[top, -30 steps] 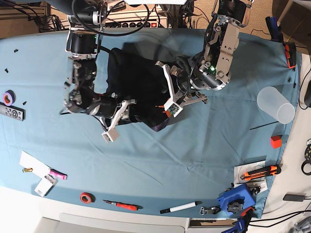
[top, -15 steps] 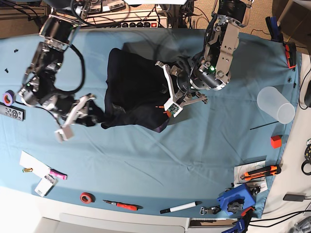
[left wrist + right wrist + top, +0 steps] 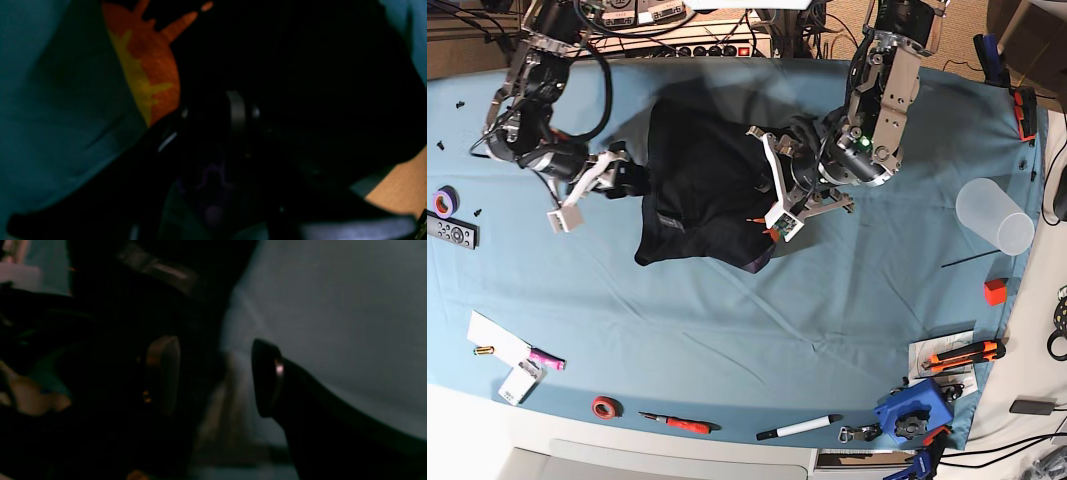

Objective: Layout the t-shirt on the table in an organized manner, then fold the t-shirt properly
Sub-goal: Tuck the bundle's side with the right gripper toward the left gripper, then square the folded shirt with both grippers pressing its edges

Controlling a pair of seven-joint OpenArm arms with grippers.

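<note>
The black t-shirt (image 3: 697, 185) lies crumpled on the middle of the light blue table (image 3: 827, 300). An orange and yellow print (image 3: 143, 66) shows on a turned-up edge. My left gripper (image 3: 767, 195) sits at the shirt's right side, buried in black fabric and shut on it. In the left wrist view the fingers are mostly covered by cloth. My right gripper (image 3: 622, 178) hovers at the shirt's left edge with its jaws wide open. Both fingers (image 3: 163, 373) show in the right wrist view, with the shirt's edge between them and black fabric to the left.
A clear plastic cup (image 3: 994, 215) and a red block (image 3: 995, 291) lie at the right. A marker (image 3: 799, 427), red tape roll (image 3: 606, 407), cutter (image 3: 962, 353) and blue tool (image 3: 912, 412) line the front edge. A remote (image 3: 449, 231) and purple tape (image 3: 444, 201) sit far left.
My right arm dragged the shirt's lower left part outward, let it go, then swung up to the shirt's left edge while its jaws opened wide. The left arm stayed put.
</note>
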